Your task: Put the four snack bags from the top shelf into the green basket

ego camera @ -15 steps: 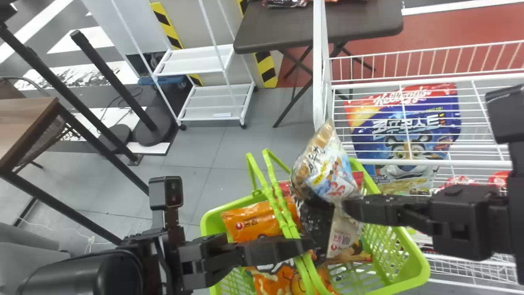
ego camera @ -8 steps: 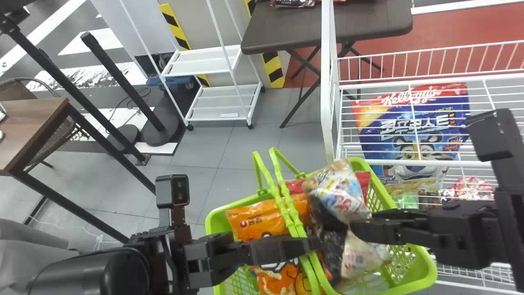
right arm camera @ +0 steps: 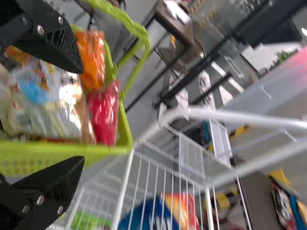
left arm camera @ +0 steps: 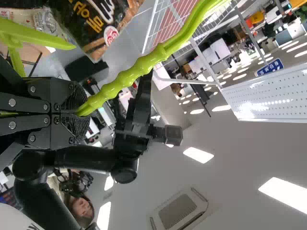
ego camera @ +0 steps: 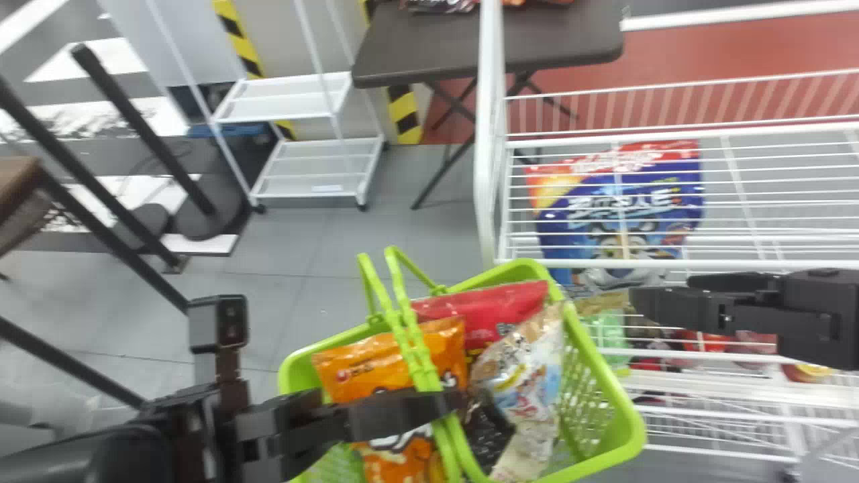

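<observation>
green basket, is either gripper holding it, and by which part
The left gripper holds the green basket by its handles; the right gripper holds nothing.

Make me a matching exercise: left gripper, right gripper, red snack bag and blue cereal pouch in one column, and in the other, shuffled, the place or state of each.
Column one
1. Left gripper
2. Right gripper
3. Red snack bag
4. Blue cereal pouch

Column two
A. Seen through the wires of the white wire shelf
B. Open and empty
C. In the green basket, beside the orange snack bag
D. Closed on the basket handle

Right pairs: 1-D, 2-B, 3-C, 4-A
</observation>
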Available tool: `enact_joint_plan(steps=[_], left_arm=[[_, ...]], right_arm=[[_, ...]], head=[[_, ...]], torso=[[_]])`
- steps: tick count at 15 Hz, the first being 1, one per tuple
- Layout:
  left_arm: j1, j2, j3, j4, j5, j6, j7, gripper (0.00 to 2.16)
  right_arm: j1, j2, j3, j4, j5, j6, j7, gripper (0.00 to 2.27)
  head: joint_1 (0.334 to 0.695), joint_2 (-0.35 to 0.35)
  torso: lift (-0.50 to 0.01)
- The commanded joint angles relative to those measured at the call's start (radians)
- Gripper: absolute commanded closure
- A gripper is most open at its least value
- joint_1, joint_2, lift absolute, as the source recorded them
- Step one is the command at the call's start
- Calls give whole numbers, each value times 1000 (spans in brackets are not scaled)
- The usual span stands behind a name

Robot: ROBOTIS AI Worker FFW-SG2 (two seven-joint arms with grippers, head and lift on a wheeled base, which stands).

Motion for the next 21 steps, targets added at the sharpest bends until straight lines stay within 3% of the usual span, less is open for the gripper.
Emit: enact_joint_plan(steps=[1, 3, 5, 9, 12, 15, 21], left_arm=[[7, 1, 3, 3, -2, -1, -11, 2148], [19, 1, 1, -1, -4, -7, -11, 2148], [28, 1, 1, -3, -4, -13, -11, 2148], [41, 1, 3, -3, -8, -13, -11, 2148], [44, -1, 0, -6, -8, -13, -11, 2148], [48, -1, 1, -7, -7, -10, -11, 2148], [48, -5, -22, -9, -11, -13, -11, 2148]], right_arm=[[89, -1, 60, 97, 333, -422, 5, 66], [154, 0, 87, 213, 498, -812, 5, 66], [217, 5, 95, 311, 592, -1128, 5, 63], [312, 20, 75, 422, 603, -1410, 2, 63], [361, 60, 51, 429, 622, -1453, 14, 63], [393, 155, -19, 423, 646, -1463, 92, 63], [433, 155, -40, 406, 642, -1524, 120, 66]], head=[[695, 77], [695, -8], [695, -68], [695, -128], [695, -146], [695, -156], [695, -204]], torso=[[-3], [-3], [-3], [-3], [-3], [-3], [-3]])
